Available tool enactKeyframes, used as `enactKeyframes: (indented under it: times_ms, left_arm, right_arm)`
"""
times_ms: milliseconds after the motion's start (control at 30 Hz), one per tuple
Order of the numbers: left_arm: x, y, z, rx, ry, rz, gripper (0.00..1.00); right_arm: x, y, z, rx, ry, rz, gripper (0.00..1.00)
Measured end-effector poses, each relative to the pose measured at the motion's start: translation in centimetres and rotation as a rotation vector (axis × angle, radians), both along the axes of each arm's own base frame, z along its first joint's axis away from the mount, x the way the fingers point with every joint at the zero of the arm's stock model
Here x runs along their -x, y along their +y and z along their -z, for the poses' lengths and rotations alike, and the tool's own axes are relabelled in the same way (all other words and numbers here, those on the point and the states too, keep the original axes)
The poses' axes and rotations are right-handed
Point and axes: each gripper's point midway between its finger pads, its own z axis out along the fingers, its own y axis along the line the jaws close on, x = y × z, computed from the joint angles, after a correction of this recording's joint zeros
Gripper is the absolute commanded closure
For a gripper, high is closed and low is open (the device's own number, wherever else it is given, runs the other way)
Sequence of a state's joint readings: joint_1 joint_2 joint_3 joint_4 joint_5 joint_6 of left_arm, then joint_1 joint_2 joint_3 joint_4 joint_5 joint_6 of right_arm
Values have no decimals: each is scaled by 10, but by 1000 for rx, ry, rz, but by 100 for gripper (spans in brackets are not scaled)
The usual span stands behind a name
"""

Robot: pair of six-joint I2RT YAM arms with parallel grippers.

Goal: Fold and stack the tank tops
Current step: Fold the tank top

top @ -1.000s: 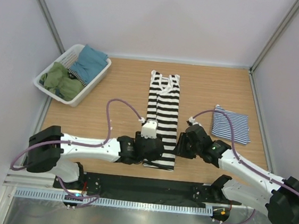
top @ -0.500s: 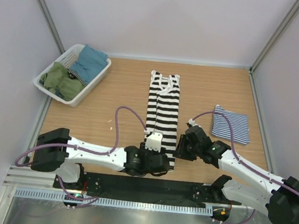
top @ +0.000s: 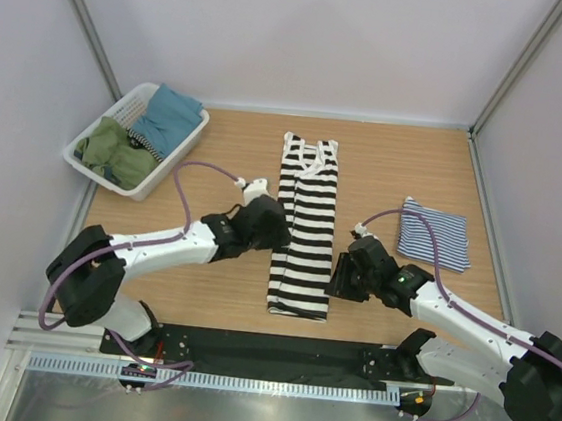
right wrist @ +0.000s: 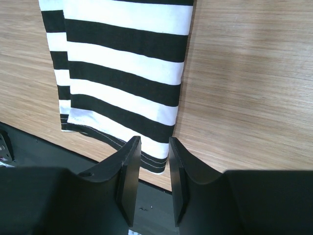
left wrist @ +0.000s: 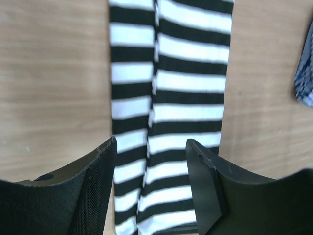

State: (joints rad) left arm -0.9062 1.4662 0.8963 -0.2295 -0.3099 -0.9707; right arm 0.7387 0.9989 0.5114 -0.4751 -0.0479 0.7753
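**Top external view: striped top laid long on the counter, both claws beside it**

A white slatted basket (top: 171,159) sits at the far left corner of the wooden counter (top: 218,144). In it lie a teal cloth (top: 170,118) at the far end, an olive-green cloth (top: 116,153) at the near end, and a bit of striped fabric (top: 145,143) showing between them.

The broad black-and-white striped tank top (top: 304,233) lies flat down the middle of the counter as a narrow strip. Its neckline points away from the arms and its hem is near the counter's front edge. The thin-striped navy-and-white tank top (top: 435,234) rests to the right as a small folded bundle, well apart from the first.

The left claw (top: 271,228) hovers over the left edge of the broad-striped top. In the left wrist view its fingers (left wrist: 105,161) are spread wide, with nothing between them and the stripes below. The right claw (top: 334,276) is just beside the top's near right corner. In the right wrist view its fingers (right wrist: 131,161) stand a narrow gap apart and pinch nothing, with the hem showing through the gap.
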Motion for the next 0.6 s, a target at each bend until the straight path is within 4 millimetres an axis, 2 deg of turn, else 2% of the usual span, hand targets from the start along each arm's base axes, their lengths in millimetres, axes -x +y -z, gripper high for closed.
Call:
enactKeyframes:
  times_ms: [200,300,400,500,600]
  left_arm:
    - [-62,38,-14,70,1,-84,40]
    - [-98,63,-27,93,-25,-142,40]
    - [-125,91,-44,107,-62,-202,40]
    - [-138,106,-58,104,-95,-230,39]
    - [-134,108,-77,100,-125,-220,39]
  right_arm:
    - [0,0,0,-2,1,2,64]
    - [0,1,0,-4,-1,2,64]
    - [0,1,-1,-6,0,1,64]
    - [-1,2,0,-7,1,1,64]
    - [-2,3,1,-7,5,1,64]
